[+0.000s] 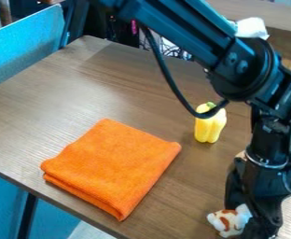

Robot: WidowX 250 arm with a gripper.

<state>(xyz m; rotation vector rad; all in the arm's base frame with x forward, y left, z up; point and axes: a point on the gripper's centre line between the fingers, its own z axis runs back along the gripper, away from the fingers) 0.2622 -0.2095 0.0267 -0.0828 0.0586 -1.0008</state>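
Observation:
The gripper (251, 220) hangs low at the lower right, pointing down beside the table's near edge. Right against its left side is a small white toy with orange-brown patches (226, 221); whether the toy is held or only touched, I cannot tell. Farther back, a yellow pepper-shaped toy with a green stem (210, 125) stands upright, below the arm's hanging cable. A folded orange cloth (114, 165) lies flat left of the gripper, apart from it.
The brown wooden table (54, 112) spans most of the view. A blue panel (26, 49) stands beyond its left edge. Loose cables (168, 49) show behind the table, and the arm crosses from the top to the right side. A beige thing is partly hidden behind the gripper's upper part.

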